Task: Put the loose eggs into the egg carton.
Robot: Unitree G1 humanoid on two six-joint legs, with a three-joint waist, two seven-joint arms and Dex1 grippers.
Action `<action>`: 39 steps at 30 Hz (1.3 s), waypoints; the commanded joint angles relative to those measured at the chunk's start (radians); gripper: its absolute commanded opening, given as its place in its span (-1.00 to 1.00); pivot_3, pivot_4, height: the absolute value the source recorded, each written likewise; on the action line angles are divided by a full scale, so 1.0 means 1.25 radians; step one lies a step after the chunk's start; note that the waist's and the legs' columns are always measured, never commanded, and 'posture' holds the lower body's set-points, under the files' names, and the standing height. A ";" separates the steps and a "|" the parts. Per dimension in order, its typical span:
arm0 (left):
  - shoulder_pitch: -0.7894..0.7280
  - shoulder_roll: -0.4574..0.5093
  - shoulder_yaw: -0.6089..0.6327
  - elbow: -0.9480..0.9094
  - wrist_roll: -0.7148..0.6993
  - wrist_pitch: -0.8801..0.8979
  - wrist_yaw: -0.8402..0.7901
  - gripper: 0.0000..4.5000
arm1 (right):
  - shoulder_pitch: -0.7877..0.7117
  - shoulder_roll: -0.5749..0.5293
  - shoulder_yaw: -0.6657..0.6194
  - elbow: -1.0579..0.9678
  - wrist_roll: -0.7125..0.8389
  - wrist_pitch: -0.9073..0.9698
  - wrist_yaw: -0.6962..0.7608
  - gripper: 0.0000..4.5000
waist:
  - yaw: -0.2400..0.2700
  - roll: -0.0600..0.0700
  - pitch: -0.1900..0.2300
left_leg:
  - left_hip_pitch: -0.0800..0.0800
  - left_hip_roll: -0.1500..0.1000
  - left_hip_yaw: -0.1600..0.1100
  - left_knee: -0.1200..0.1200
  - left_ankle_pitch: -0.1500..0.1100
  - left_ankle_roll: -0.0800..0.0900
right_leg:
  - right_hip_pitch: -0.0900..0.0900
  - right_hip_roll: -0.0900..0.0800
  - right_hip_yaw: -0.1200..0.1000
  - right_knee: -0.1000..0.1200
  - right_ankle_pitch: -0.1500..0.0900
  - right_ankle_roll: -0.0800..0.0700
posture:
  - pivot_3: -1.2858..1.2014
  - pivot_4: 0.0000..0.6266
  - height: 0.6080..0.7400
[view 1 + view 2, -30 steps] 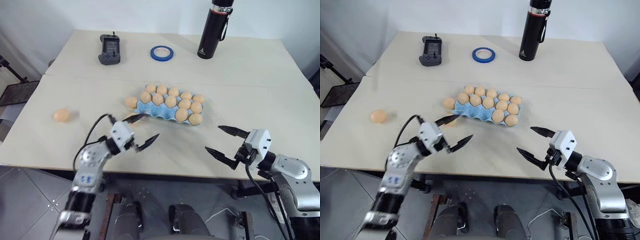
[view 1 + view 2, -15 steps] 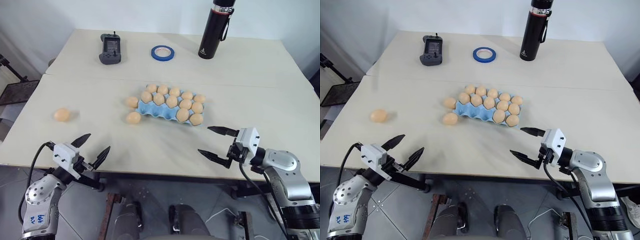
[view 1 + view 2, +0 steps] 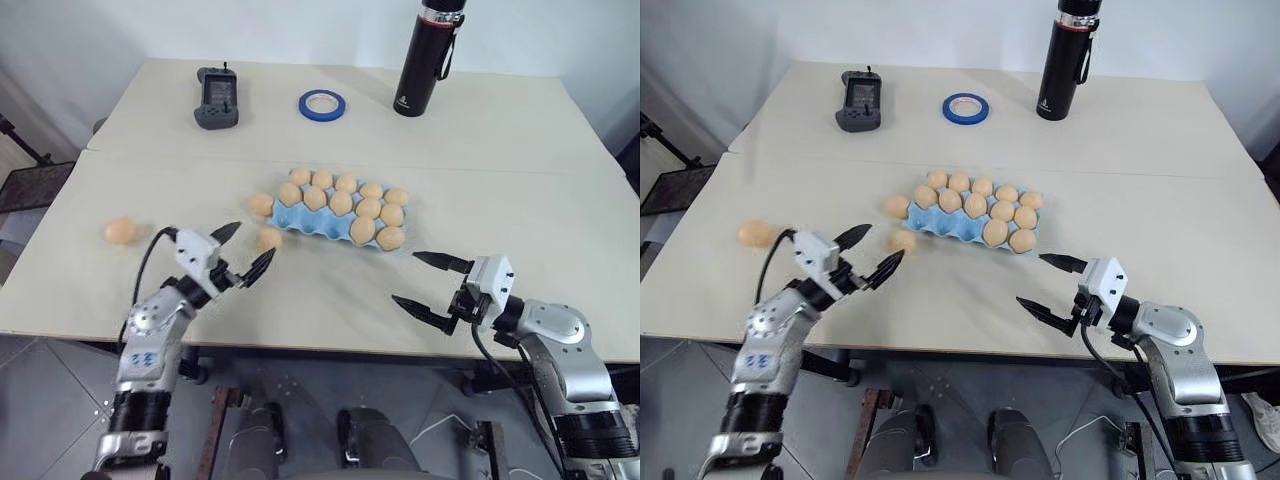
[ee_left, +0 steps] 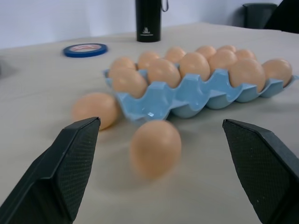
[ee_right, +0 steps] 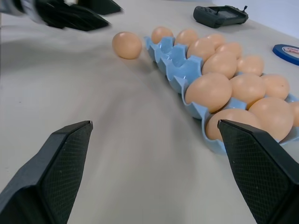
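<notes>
The carton (image 3: 335, 215) lies at mid-table with its long axis running left to right, the right end a little nearer. Its cups hold about a dozen eggs (image 3: 342, 203), standing in three rows; the cups along the near left edge look empty in the left wrist view. Three loose eggs lie on the table (image 3: 520, 170). One (image 3: 262, 204) touches or nearly touches the carton's left end. A second (image 3: 268, 238) lies just near of that corner, apart from the carton. A third (image 3: 120, 231) lies well apart, far out on the left.

The left gripper (image 3: 243, 251) hovers just left and near of the second egg, fingers (image 4: 70, 163) spread wide and pointing right toward it; they hold nothing and touch nothing. The right gripper (image 3: 427, 281) hangs near and right of the carton, fingers likewise wide apart, pointing left, empty.

On the far half stand a flask (image 3: 420, 55), a tape ring (image 3: 322, 102) and a handset (image 3: 216, 97).
</notes>
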 commanded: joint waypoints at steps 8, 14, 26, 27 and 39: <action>-0.115 -0.030 -0.030 0.236 0.073 -0.107 0.026 0.81 | 0.014 0.004 -0.008 -0.049 0.008 0.001 -0.030 1.00 | 0.005 0.000 0.000 | 0.000 0.000 0.000 0.000 0.001 -0.001 | 0.000 0.001 0.000 0.001 0.000 0.000 | 0.03 -0.52 1.00; -0.131 -0.043 -0.040 0.224 0.068 -0.101 0.008 0.02 | 0.039 0.005 -0.013 -0.069 0.005 -0.001 -0.051 1.00 | 0.009 0.000 0.000 | 0.000 0.000 0.000 0.002 0.000 0.000 | 0.001 -0.001 0.000 0.001 0.001 0.001 | 0.03 -0.52 1.00; -0.205 -0.138 -0.134 0.064 0.035 0.090 -0.037 -0.24 | 0.069 0.006 -0.005 -0.100 0.009 0.015 -0.074 1.00 | 0.022 0.000 0.000 | 0.000 0.000 0.000 0.002 0.000 0.000 | 0.000 0.000 0.000 0.001 0.001 0.001 | 0.03 -0.52 1.00; -0.233 -0.149 -0.140 0.094 0.046 0.077 -0.037 -0.24 | 0.070 0.008 -0.003 -0.100 0.007 0.014 -0.076 1.00 | 0.022 0.000 0.000 | -0.001 0.000 0.000 0.002 0.000 0.000 | 0.000 0.000 0.000 0.001 0.001 0.001 | 0.03 -0.52 1.00; -0.401 -0.196 -0.127 0.354 0.080 -0.061 -0.032 0.31 | 0.068 0.015 -0.003 -0.110 0.005 0.016 -0.097 1.00 | 0.020 0.000 0.000 | -0.001 0.000 0.000 0.002 0.002 0.002 | -0.001 0.001 0.000 0.001 0.000 0.002 | 0.03 -0.52 1.00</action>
